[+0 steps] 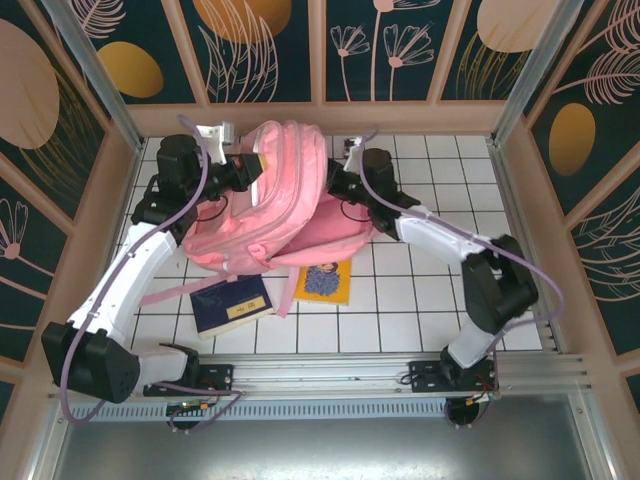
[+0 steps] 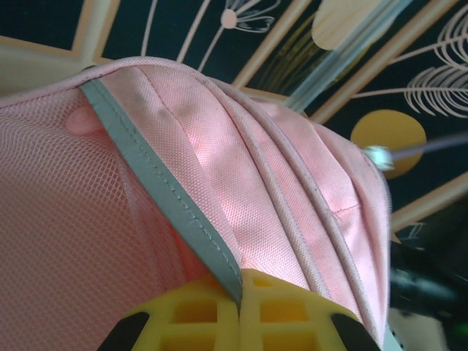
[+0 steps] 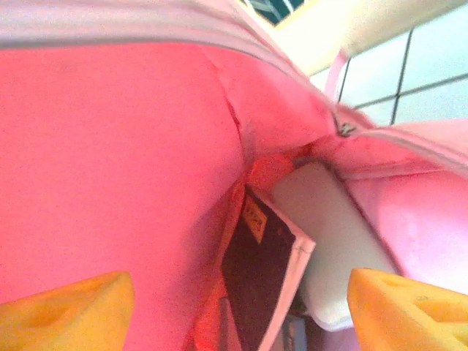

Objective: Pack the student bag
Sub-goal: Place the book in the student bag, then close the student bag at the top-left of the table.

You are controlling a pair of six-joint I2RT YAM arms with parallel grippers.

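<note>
Bag: large soft pink fabric backpack (image 1: 272, 200), at 12 o'clock on the white tiled table (image 1: 420, 300).
Left gripper (image 2: 240, 296): clamped on the bag's grey reflective stripe (image 2: 168, 212).
Right gripper (image 3: 241, 307): fingers apart inside the opening.
Packed: a dark flat item and a whitish rounded case, with more beneath them.
Remaining: navy hardback book (image 1: 232, 305) and yellow paperback book (image 1: 323, 282), at the bag's 6 o'clock.

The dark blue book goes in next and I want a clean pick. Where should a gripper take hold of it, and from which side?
The dark blue book lies flat, its far edge crowded by the student bag and a pink strap along its right end. So its near long edge is probably best, approached from the near side, since that edge looks clearest.
</note>
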